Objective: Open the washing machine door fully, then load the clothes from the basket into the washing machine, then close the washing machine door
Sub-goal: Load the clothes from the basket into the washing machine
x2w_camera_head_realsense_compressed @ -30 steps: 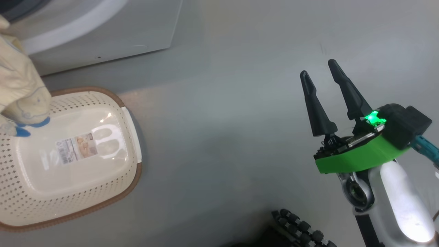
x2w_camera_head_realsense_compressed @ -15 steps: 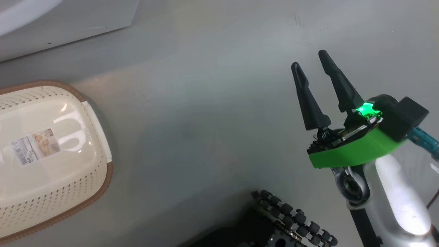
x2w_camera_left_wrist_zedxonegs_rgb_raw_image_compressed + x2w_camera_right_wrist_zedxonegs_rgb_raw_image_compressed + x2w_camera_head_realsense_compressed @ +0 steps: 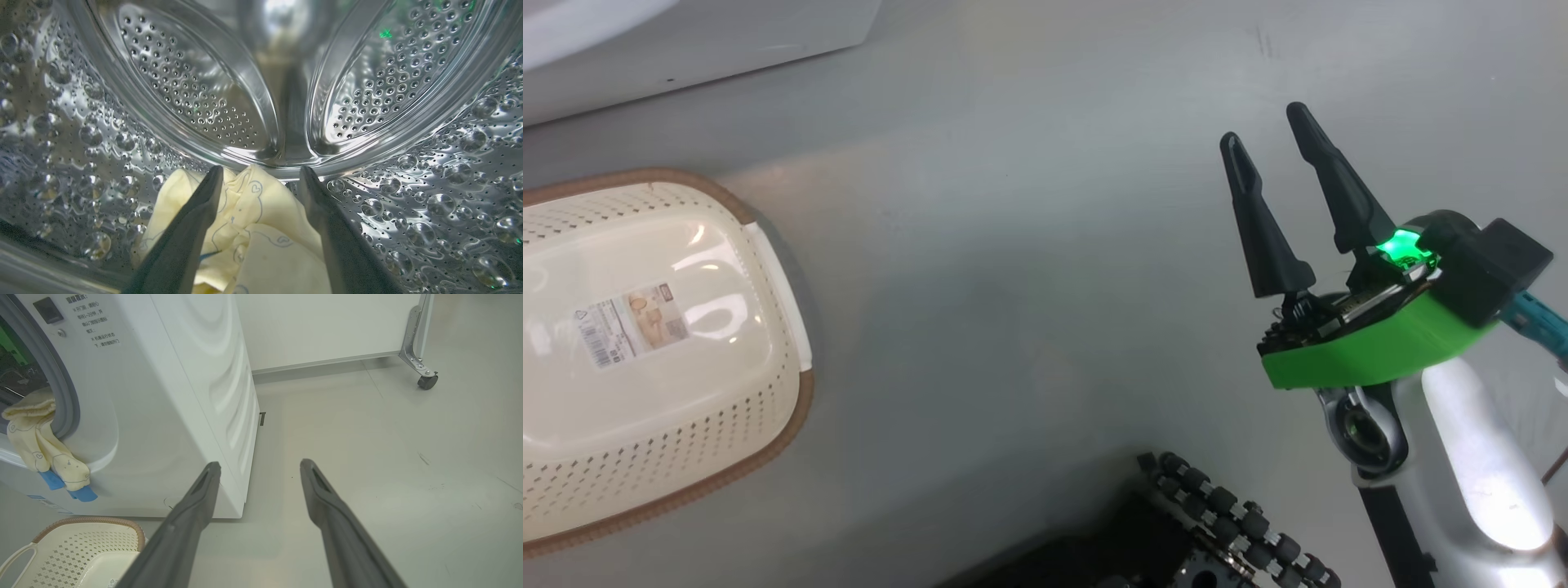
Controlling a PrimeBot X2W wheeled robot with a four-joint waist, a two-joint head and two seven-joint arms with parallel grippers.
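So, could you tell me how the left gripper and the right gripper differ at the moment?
The left gripper reaches inside the washing machine's drum, the right gripper hangs over the grey floor. Cream clothes lie between the left gripper's fingers; nothing between the right gripper's. Both stand open.

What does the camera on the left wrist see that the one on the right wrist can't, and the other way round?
Left wrist view: the inside of the perforated steel drum, with the left gripper open, its fingers spread over the clothes lying there.
Right wrist view: the washing machine from outside, a piece of clothing hanging out over the grey gasket, the basket on the floor, and the open right gripper.
Shared: the same machine and the cream clothes, seen from inside and from outside.
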